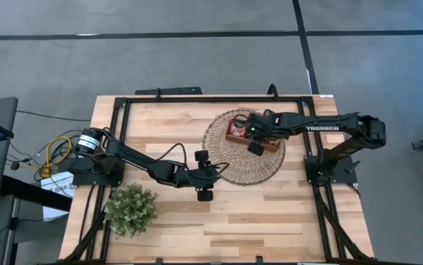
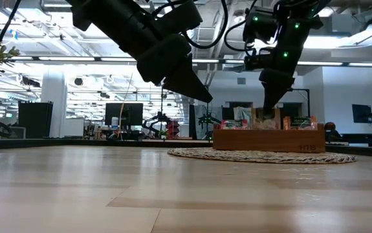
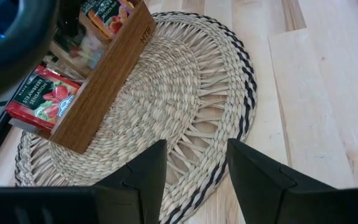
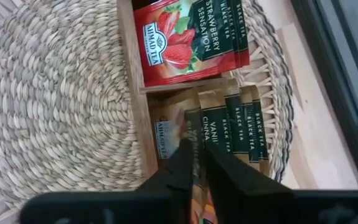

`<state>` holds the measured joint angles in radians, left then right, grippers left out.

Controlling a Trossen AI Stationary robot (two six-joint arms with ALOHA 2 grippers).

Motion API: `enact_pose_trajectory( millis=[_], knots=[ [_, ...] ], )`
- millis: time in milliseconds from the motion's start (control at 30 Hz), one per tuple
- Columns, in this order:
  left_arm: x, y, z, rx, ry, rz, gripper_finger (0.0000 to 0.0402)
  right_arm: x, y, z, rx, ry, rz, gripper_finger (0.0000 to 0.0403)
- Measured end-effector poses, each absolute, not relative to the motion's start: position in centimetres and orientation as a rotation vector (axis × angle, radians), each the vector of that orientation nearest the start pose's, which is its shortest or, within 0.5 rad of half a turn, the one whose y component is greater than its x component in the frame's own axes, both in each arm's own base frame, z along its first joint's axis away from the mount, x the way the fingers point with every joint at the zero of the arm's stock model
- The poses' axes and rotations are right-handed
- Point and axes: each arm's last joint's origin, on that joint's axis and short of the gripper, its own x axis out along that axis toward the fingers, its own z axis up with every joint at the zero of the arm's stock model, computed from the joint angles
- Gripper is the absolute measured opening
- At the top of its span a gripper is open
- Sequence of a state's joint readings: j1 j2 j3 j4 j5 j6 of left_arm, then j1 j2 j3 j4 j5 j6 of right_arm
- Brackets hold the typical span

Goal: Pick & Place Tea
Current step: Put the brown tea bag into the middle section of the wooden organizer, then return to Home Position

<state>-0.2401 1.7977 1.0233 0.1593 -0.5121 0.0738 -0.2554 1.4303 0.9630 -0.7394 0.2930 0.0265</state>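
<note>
A: Nearest the front edge, what stands there?

B: A bushy green potted plant [image 1: 131,209], at about seven o'clock on the pale wooden plank table [image 1: 270,221]. Just beyond it the left gripper [image 1: 204,176] hangs over bare wood beside the round woven straw mat [image 1: 233,165], fingers [image 3: 142,177] spread apart and holding nothing. That arm stretches low from its base at nine o'clock, elbow bent.

A: And the tea?

B: Farther back, in the long brown wooden three-compartment tray [image 1: 273,147] lying on the mat, toward one o'clock. The flat red strawberry sachets [image 4: 191,40] fill one compartment; the dark-and-tan vanilla cinnamon sachets [image 4: 231,127] stand upright in the next one.

A: Where is the right gripper?

B: The right gripper [image 4: 197,163] points down into that second compartment, its arm reaching in from three o'clock. The tips stand close together with a sachet edge between them, though I cannot tell whether they clamp it.

A: Does any view add something?

B: The low view shows the right gripper's tip staying above the tray's rim; the overhead view hides that.
</note>
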Motion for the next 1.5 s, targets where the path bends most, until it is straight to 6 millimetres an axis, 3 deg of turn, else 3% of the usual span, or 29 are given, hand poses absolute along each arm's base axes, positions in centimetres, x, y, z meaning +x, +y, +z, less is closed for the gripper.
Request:
enact_pose_trajectory(
  millis=[233, 367, 467, 600, 733, 833, 933, 1033, 1267, 1367, 1500],
  knots=[
    [36.5, -7.5, 17.9, 0.298, 0.584, 0.242, 0.0161, 25.1, -7.4, 22.0, -0.075, 1.227, -0.569, 0.0112],
    [36.5, -7.5, 17.9, 0.295, 0.585, 0.244, 0.0161, 24.7, -7.0, 22.8, -0.112, 1.188, -0.656, 0.0131],
    [36.4, -7.6, 17.8, 0.288, 0.589, 0.242, 0.0161, 24.3, -5.7, 24.1, -0.119, 1.121, -0.611, 0.0125],
    [35.9, -8.5, 18.5, 0.300, 0.583, 0.216, 0.0149, 23.1, -3.1, 25.8, -0.079, 0.991, -0.421, 0.0095],
    [34.8, -9.4, 20.8, 0.303, 0.527, 0.197, 0.0113, 20.8, -0.2, 25.7, -0.033, 0.862, -0.180, 0.0063],
    [32.8, -9.5, 22.1, 0.434, 0.481, 0.143, 0.0066, 18.9, 1.6, 25.0, -0.007, 0.753, -0.073, 0.0045],
    [30.3, -7.5, 21.9, 0.454, 0.402, 0.168, 0.0013, 17.2, 2.7, 24.7, 0.026, 0.631, -0.015, 0.0031],
    [27.0, -4.0, 22.2, 0.418, 0.370, 0.246, 0.0003, 16.0, 3.4, 24.3, 0.050, 0.528, 0.034, 0.0019],
    [21.3, 3.2, 25.1, 0.186, 0.151, 0.167, 0.0000, 15.1, 2.9, 23.0, 0.045, 0.349, 0.044, 0.0001],
    [19.5, 4.6, 25.2, 0.139, 0.132, 0.164, 0.0000, 15.1, 2.5, 21.6, 0.066, 0.327, 0.064, 0.0001],
    [17.1, 4.9, 23.9, 0.103, 0.118, 0.206, 0.0000, 15.1, 2.1, 20.3, 0.085, 0.291, 0.114, 0.0001]
  ],
)
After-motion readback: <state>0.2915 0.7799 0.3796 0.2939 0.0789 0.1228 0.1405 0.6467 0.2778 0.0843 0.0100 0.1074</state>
